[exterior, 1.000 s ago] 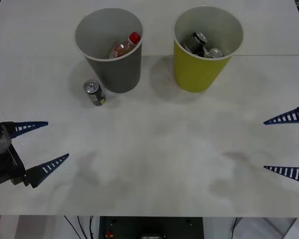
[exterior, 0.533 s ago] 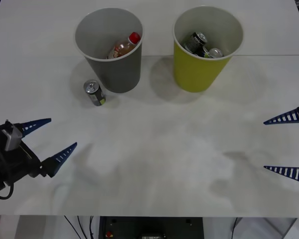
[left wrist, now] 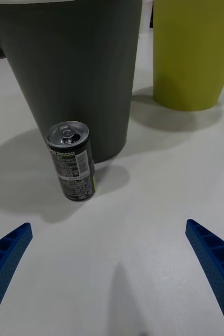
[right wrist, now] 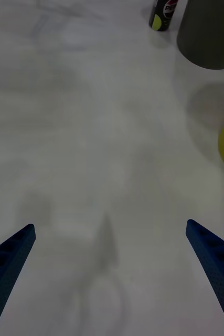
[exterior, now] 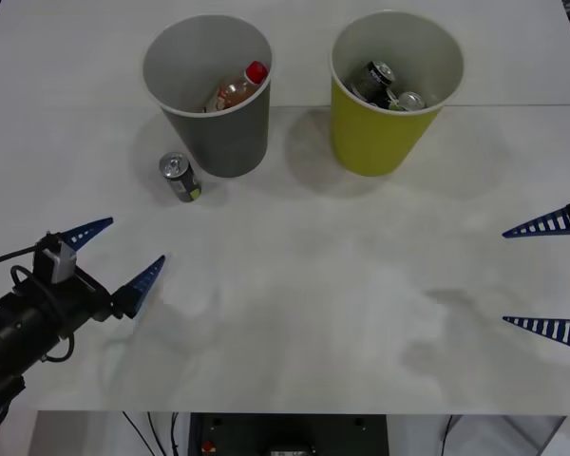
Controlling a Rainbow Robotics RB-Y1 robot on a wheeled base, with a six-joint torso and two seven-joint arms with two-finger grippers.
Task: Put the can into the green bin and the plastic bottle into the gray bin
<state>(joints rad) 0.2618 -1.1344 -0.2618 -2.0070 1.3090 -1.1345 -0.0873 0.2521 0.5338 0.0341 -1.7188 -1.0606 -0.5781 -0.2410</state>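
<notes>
My left gripper [exterior: 123, 256], fingers spread wide at lower left, faces the can [exterior: 180, 178] standing upright just beside the gray bin [exterior: 230, 142] (bottle already inside); my right gripper [exterior: 549, 275] waits open at right.

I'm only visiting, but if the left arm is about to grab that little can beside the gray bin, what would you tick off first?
1. The can stands upright on the table: ok.
2. The left gripper is open and wide enough for the can: ok.
3. Nothing lies between the left gripper and the can: ok.
4. Room around the can: not ok, it stands very close to the gray bin, so a finger could bump the bin.
5. The green bin is upright with space inside, two cans already in it: ok.
6. The right gripper waits open at the table's right edge, out of the way: ok.
</notes>
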